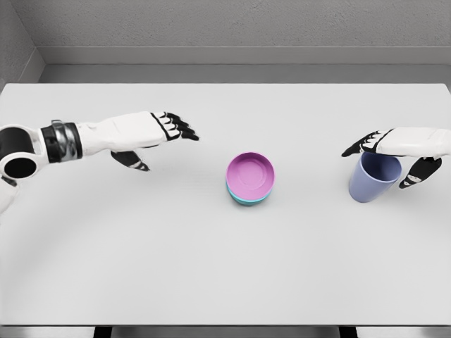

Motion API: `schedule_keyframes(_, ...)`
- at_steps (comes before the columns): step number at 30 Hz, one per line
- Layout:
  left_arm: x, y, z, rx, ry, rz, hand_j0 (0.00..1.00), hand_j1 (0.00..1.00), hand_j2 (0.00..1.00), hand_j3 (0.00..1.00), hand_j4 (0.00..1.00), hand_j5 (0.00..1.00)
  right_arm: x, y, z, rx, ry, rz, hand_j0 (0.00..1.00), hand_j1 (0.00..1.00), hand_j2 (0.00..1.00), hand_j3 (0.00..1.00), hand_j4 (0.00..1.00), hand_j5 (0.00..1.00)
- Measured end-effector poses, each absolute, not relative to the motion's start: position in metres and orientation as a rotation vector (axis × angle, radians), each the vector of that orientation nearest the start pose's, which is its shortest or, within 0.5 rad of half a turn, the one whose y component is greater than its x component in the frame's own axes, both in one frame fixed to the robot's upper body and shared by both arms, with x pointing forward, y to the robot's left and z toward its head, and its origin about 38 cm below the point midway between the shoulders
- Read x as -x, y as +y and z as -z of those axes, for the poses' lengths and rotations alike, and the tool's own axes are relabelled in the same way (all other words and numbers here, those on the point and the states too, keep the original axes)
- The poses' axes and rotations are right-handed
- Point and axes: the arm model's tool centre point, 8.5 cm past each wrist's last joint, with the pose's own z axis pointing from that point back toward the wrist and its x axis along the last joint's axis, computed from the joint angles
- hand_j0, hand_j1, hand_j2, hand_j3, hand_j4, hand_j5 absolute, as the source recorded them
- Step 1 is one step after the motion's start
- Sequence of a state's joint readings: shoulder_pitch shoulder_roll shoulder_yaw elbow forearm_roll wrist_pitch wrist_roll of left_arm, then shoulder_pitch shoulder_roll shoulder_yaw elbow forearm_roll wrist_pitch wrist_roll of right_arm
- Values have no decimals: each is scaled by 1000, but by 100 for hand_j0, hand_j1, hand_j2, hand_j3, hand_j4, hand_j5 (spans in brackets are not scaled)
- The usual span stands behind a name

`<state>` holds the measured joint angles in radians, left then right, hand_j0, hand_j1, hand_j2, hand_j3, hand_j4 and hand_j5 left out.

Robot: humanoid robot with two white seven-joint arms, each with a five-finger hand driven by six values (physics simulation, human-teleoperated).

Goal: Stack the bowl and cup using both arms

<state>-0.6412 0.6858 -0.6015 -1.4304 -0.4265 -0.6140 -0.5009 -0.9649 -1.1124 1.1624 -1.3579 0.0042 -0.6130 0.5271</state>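
The right hand (pixel 394 151) is open over the lavender cup (pixel 373 178), well right of the pink bowl (pixel 251 174) nested in a teal bowl (pixel 246 200); the left hand (pixel 151 137), fingers spread and empty, hovers left of it.

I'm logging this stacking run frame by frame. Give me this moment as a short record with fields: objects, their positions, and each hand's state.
surface: white table
pink bowl: table centre, nested in a teal bowl
cup: lavender, right side, upright, mouth up
left hand: open, hovering left of the bowls, holding nothing
right hand: over the cup's rim, fingers open and straight; not gripping it
stack status: cup not yet on bowls
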Motion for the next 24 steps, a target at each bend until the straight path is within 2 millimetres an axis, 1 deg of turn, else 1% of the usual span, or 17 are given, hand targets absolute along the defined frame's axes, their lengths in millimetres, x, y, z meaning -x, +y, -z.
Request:
schedule_keyframes(3, -434, 296, -208, -387, -1501, 2017, 100, 100, 100, 100, 100, 100, -419, -382, -225, 202, -1159, -2031, 100, 100, 100, 100, 100, 100)
schedule_keyframes(4, -434, 310, -214, -417, -1489, 2001, 100, 100, 100, 100, 100, 100, -419, -382, -225, 202, -1160, -2031, 100, 100, 100, 100, 100, 100)
schedule_keyframes(5, -433, 321, -217, -441, -1474, 1990, 100, 100, 100, 100, 100, 100, -419, -381, -225, 201, -1160, -2031, 100, 100, 100, 100, 100, 100)
schedule_keyframes(7, -433, 334, -226, -478, -1461, 1978, 100, 100, 100, 100, 100, 100, -420, -381, -225, 201, -1160, -2031, 100, 100, 100, 100, 100, 100)
schedule_keyframes(9, -433, 340, -230, -496, -1456, 1971, 100, 100, 100, 100, 100, 100, -420, -381, -224, 201, -1159, -2031, 100, 100, 100, 100, 100, 100)
schedule_keyframes(12, -434, 343, -234, -508, -1454, 1967, 100, 100, 100, 100, 100, 100, -420, -381, -224, 201, -1159, -2030, 100, 100, 100, 100, 100, 100)
schedule_keyframes(13, -433, 344, -233, -507, -1451, 1966, 100, 100, 100, 100, 100, 100, -420, -381, -224, 201, -1159, -2031, 100, 100, 100, 100, 100, 100)
schedule_keyframes(14, -430, 346, -225, -491, -1437, 1965, 100, 100, 100, 100, 100, 100, -420, -381, -224, 200, -1159, -2031, 100, 100, 100, 100, 100, 100)
schedule_keyframes(15, -429, 347, -223, -487, -1430, 1964, 100, 100, 100, 100, 100, 100, -420, -381, -224, 200, -1158, -2031, 100, 100, 100, 100, 100, 100)
schedule_keyframes(24, -430, 348, -221, -484, -1429, 1954, 100, 100, 100, 100, 100, 100, -420, -382, -222, 197, -1153, -2028, 100, 100, 100, 100, 100, 100)
